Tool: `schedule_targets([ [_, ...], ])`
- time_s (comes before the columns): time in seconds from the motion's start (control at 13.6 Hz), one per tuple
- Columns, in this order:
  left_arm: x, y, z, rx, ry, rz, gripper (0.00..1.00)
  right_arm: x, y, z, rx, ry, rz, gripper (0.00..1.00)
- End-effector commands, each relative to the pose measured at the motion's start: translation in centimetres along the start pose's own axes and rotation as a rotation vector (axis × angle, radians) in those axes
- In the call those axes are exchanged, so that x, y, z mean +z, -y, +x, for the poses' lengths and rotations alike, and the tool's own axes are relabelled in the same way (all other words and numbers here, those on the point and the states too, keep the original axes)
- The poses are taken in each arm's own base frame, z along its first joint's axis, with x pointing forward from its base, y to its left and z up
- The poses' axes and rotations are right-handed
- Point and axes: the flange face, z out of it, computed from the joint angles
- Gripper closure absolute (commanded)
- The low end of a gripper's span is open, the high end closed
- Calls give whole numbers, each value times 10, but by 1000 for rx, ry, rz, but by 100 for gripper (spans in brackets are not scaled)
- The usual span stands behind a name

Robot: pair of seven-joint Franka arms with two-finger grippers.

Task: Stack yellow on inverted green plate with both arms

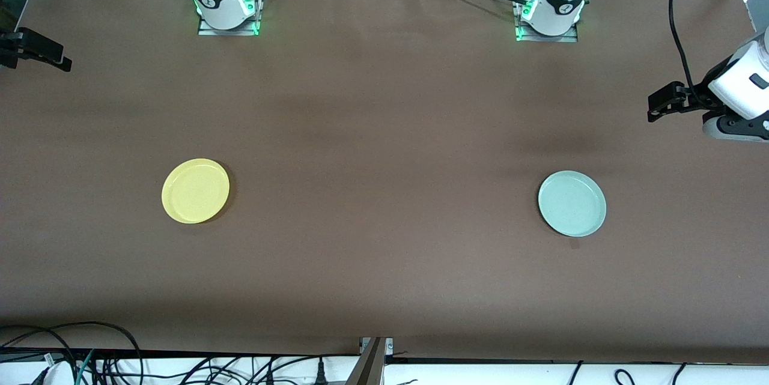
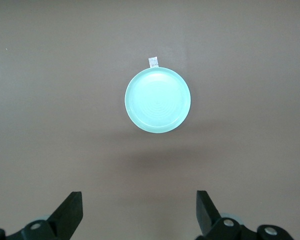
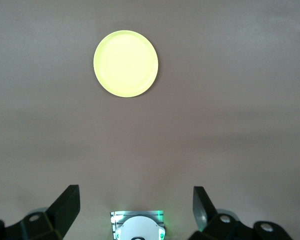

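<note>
Near green plate [image 2: 158, 100]: paper scrap [image 2: 153, 62], clearer by wrist.

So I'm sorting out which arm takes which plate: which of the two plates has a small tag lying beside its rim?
The green plate, toward the left arm's end of the table; a small tag lies by its rim. The yellow plate has none.

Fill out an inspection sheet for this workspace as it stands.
Surface: brown table, bare between plates.
Job's things: round bright yellow plate toward the right arm's end; round pale mint green plate toward the left arm's end, rim down, apart.
Clutter: small paper scrap beside green plate.
Grippers: left gripper and right gripper open, empty, raised.
Cables: black cables along the table's near edge.
Surroundings: metal frame.
</note>
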Motion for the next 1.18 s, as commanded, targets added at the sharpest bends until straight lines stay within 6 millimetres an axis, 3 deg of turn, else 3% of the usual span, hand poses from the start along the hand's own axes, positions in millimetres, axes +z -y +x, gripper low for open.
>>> schedule_targets([
  [0.0, -5, 0, 3, 20, -4, -20, 0, -1, -4, -2, -11, 1, 6, 0],
  [0.81, -5, -4, 3, 25, -1, -17, 0, 2, -4, 1, -8, 6, 6, 0],
  [1.11, 15, 3, 12, 20, 36, -13, 0, 1, -4, 1, -8, 4, 6, 0],
])
